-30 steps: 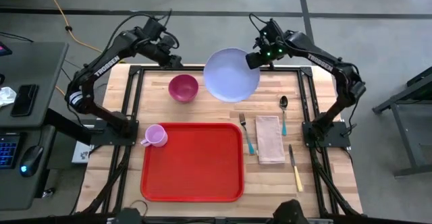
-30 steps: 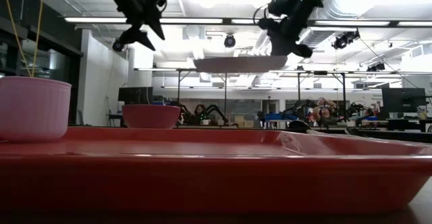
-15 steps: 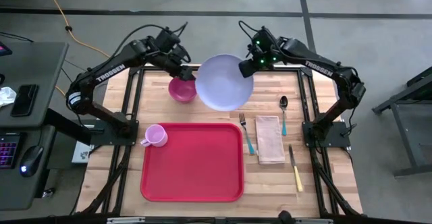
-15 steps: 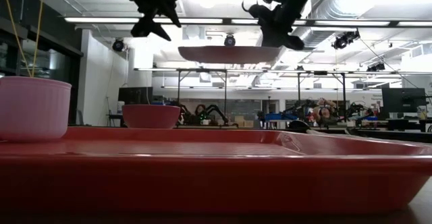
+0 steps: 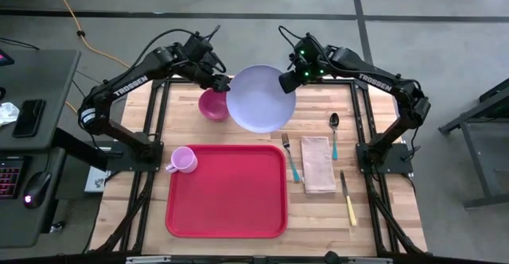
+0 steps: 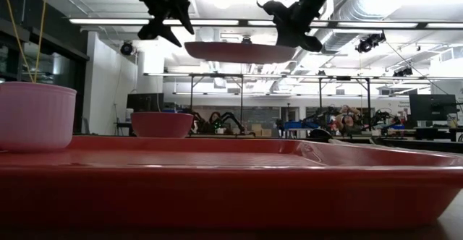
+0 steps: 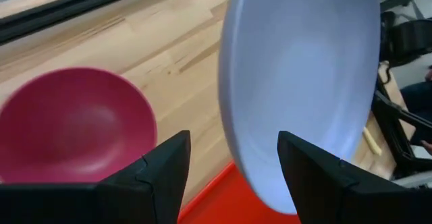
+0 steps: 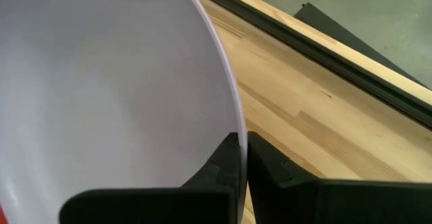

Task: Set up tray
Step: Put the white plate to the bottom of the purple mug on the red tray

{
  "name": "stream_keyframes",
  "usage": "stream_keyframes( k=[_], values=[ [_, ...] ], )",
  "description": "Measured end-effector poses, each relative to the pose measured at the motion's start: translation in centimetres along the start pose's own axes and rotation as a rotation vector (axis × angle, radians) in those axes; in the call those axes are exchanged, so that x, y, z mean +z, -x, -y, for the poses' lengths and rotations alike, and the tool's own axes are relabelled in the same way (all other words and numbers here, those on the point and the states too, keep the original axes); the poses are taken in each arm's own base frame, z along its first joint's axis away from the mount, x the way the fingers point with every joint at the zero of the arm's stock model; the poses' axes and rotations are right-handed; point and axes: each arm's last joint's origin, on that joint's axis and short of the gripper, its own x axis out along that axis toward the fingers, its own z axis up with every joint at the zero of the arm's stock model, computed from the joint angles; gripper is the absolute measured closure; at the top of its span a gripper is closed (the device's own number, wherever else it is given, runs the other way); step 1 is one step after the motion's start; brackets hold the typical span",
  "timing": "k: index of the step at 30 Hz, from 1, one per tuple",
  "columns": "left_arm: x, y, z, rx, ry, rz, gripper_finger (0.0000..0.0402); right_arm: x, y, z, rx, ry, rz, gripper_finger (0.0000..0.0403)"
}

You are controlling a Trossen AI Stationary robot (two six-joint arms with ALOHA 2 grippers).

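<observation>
A lavender plate [image 5: 261,99] hangs in the air over the far middle of the table, with my right gripper [image 5: 288,79] shut on it. My left gripper [image 5: 225,83] is open at the plate's left rim; in the left wrist view its fingers [image 7: 162,173] stand on either side of that rim [image 7: 229,143] and do not seem to touch it. A magenta bowl [image 5: 211,105] sits on the table under my left gripper. The red tray [image 5: 227,190] lies at the near middle, with a pink cup [image 5: 184,160] at its far left corner. My right gripper pinches the plate's rim [image 8: 236,126] on its far right side between its two fingers. The fingers slant down from the table's far right. The plate hangs about level, lifted clear of the table [image 6: 239,51].
Right of the tray lie a fork [image 5: 291,157], a tan napkin [image 5: 317,164], a spoon [image 5: 334,129] and a yellow-handled knife [image 5: 349,198]. Black frame rails run along the table's left, right and far edges.
My right gripper has carried the plate toward the table's left, and the plate has stayed level and in the air. My left gripper has swung toward the table's right, over the magenta bowl, up to the plate's left rim, and has stayed open.
</observation>
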Motion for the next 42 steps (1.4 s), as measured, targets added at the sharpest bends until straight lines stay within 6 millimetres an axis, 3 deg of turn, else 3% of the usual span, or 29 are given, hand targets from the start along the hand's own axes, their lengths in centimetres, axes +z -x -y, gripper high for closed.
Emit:
stream_keyframes(
  k=[26,35,42],
  values=[
    [-0.2,-0.2,0.3,0.066,-0.003,0.028,0.0154,0.3,-0.1,-1.7,0.091,-0.008,0.066,0.0403],
    [-0.5,-0.2,0.1,0.094,0.005,0.003,0.0241,0.3,-0.1,-1.7,0.08,-0.011,0.071,0.0403],
    [-0.5,-0.2,0.0,0.114,0.001,0.012,0.0356,0.3,-0.1,-1.7,0.083,-0.013,0.071,0.0402]
  ],
)
